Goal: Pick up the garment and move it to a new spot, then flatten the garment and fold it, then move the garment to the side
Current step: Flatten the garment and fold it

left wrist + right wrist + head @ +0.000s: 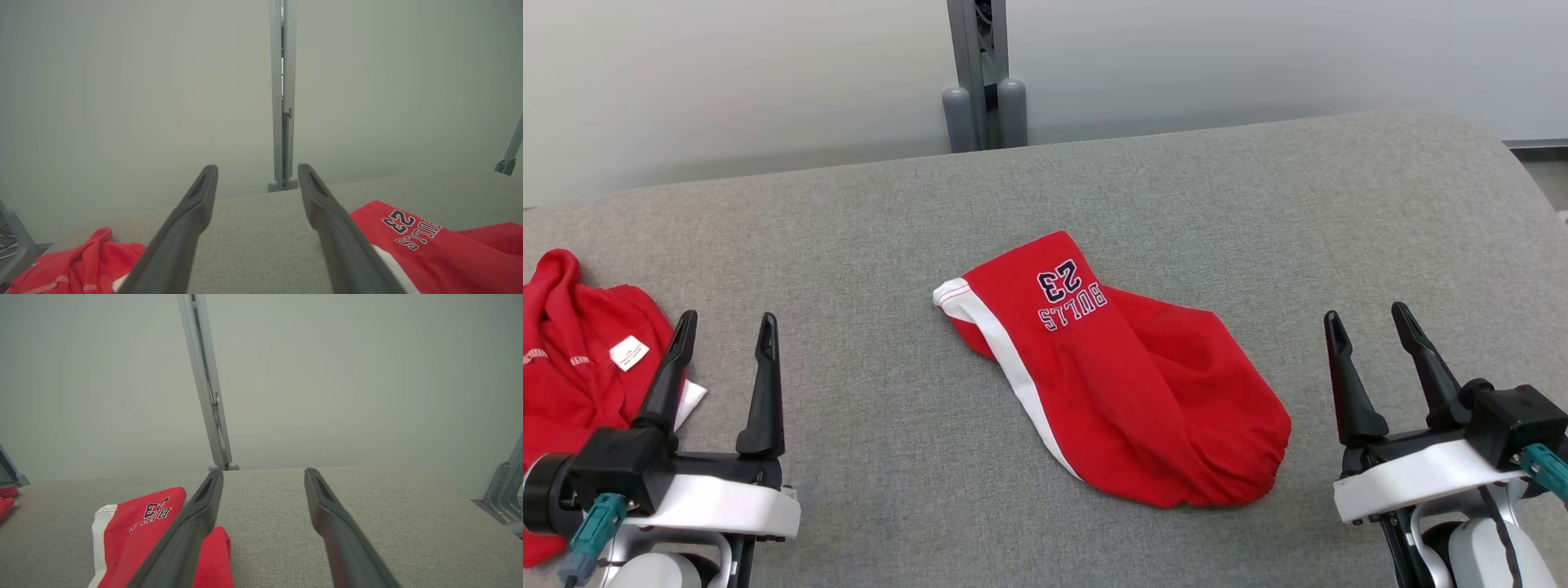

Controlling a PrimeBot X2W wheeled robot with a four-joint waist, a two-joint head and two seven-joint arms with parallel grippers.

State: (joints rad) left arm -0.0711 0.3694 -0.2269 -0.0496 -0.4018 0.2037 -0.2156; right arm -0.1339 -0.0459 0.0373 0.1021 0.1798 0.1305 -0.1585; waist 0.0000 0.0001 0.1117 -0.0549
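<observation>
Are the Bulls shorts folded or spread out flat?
Folded, loosely: the shorts lie doubled, one leg over the other, with one white stripe showing.

Red shorts (1127,384), centre frame, carry a white side stripe and navy "23 BULLS" lettering on a heathered grey tabletop (849,245); a second garment (572,359), lower left, is red.

Second red garment (572,351): at 9 o'clock on the desk (882,457); cut by the left edge, lower part hidden behind the left gripper (727,316).
White tag (629,353): print too small to read.
Red shorts (1111,376), wrist views: cut by the bottom edge, partly hidden behind fingers (339,232).
Shorts lettering (157,510), right wrist view: too blurred to read in full.
Grey post (980,73), 12 o'clock: top cut off.
</observation>
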